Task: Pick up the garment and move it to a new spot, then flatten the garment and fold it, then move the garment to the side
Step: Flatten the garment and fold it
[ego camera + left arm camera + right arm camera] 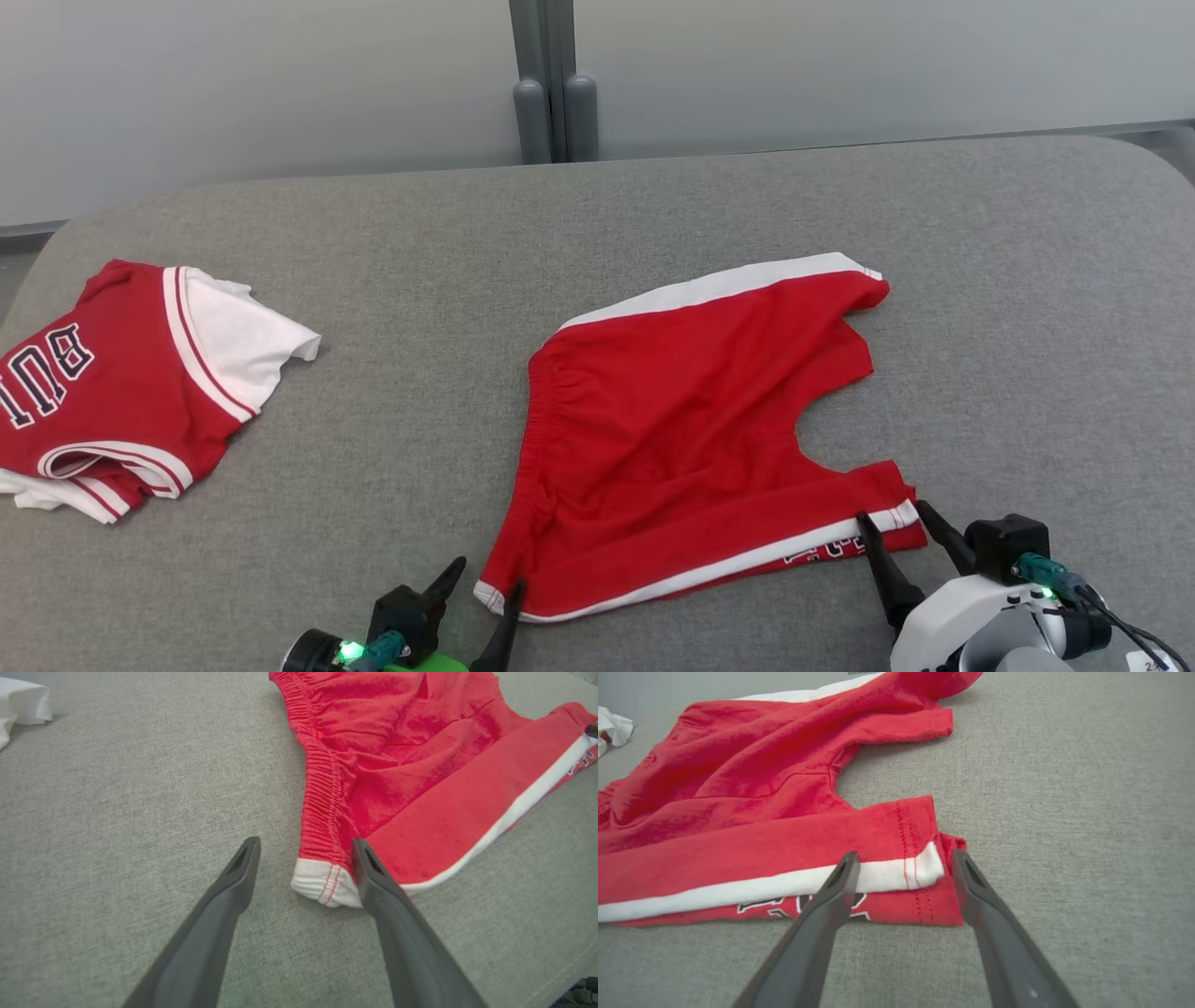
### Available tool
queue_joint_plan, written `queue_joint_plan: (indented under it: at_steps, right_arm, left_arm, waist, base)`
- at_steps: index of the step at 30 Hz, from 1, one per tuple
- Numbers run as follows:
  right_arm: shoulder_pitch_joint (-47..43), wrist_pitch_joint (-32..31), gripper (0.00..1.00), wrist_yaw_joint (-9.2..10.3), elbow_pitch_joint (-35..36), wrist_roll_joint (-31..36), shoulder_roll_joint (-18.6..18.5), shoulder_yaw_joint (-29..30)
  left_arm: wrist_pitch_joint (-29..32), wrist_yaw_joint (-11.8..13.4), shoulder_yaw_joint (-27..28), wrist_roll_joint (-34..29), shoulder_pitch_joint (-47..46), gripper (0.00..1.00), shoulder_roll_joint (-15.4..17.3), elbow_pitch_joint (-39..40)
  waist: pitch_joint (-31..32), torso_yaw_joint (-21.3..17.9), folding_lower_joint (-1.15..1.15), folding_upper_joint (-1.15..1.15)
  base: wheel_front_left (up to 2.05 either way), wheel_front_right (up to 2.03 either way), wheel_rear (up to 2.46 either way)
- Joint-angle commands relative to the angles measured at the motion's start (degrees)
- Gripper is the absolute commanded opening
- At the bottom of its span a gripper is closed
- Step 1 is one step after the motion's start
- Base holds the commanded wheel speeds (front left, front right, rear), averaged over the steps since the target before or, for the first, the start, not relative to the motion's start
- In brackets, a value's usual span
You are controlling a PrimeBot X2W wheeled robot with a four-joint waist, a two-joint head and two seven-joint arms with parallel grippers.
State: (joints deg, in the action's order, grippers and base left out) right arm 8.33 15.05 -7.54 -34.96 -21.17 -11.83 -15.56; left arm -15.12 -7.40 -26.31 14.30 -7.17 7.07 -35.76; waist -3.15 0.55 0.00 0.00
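While both of our grippers stand with their fingers apart and nothing between them pinched, the red shorts (691,439) lie on the grey padded surface (420,243), right of centre in the head view. The gathered waistband is toward the left of that frame and the two leg openings toward the right. We see wrinkles across the middle of the cloth, and a white stripe runs along its upper and lower edges.

Our left gripper (487,574) sits at the bottom edge, left of centre. In its wrist view the white-hemmed waistband corner lies between the two tips, against the right-hand one.

Our right gripper (891,511), at the lower right, straddles the striped leg-hem corner, and dark lettering shows on the layer beneath.

A red and white jersey (121,392) lies at the left edge, well apart from the shorts.
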Motion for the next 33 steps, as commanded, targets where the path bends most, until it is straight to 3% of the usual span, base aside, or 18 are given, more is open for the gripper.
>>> queue_joint_plan:
  at_steps: [1, 2, 3, 4, 5, 12, 23, 28, 33]
  right_arm:
    - [1.0, 0.2, 0.94, 0.09, -0.7, -0.4, -0.1, -0.4]
    - [1.3, 0.2, 0.77, 0.09, -1.1, -0.5, 0.0, -0.7]
    - [1.5, 0.2, 0.49, 0.09, -1.3, -0.6, 0.0, -1.0]
    - [1.9, 0.2, 0.15, 0.09, -0.7, -0.6, 0.0, -0.9]
    - [1.8, 0.2, 0.0, 0.09, -0.4, -0.9, 0.0, -0.9]
    - [0.9, 0.2, 0.0, 0.09, -0.4, -2.0, -0.4, -1.2]
    - [3.3, 0.2, 0.0, 0.1, 9.3, -1.8, -1.2, -0.4]
    - [9.5, 0.2, 0.0, 0.09, 10.9, -2.7, -2.8, -1.1]
    - [19.4, 0.2, 0.0, 0.09, 9.9, -4.5, -4.3, -2.5]
  left_arm:
    - [0.0, -0.1, -0.9, 0.8, -1.1, 1.0, 0.2, -0.9]
    - [0.0, -0.1, -1.3, 1.2, -1.4, 1.0, 0.2, -1.3]
    - [0.0, -0.1, -2.1, 1.9, -1.7, 0.92, 0.1, -2.2]
    - [0.0, -0.1, -2.7, 2.4, -2.1, 0.38, 0.0, -2.8]
    - [0.0, -0.1, -2.9, 2.9, -2.5, 0.0, 0.0, -3.0]
    - [0.0, -0.1, -3.2, 5.7, -2.2, 0.0, 0.0, -3.5]
    - [0.0, -0.1, 0.1, 7.7, -5.1, 0.0, 0.6, 5.2]
    - [0.0, -0.1, 1.1, 9.2, -11.9, 0.0, 1.4, 7.5]
    - [0.5, -0.1, -1.6, 10.6, -23.2, 0.0, 3.0, 6.6]
  waist:
    - [-0.1, 0.2, 0.0, 0.0]
    - [-0.1, 0.3, 0.0, 0.0]
    - [-0.2, 0.4, 0.0, 0.0]
    - [-0.2, 0.5, 0.0, 0.0]
    - [-0.2, 0.5, 0.0, 0.0]
    - [-0.1, 0.7, 0.0, 0.0]
    - [-0.4, -0.1, 0.0, 0.0]
    - [-1.7, -0.9, 0.0, 0.0]
    - [-5.0, -1.7, 0.0, 0.0]
  base:
    - [0.0, 0.0, 0.0]
    - [0.0, 0.0, 0.0]
    - [0.0, 0.0, 0.0]
    - [0.0, 0.0, 0.0]
    - [0.0, 0.0, 0.0]
    - [0.0, 0.0, 0.0]
    - [0.0, 0.0, 0.0]
    - [0.0, 0.0, 0.0]
    - [0.0, 0.0, 0.0]
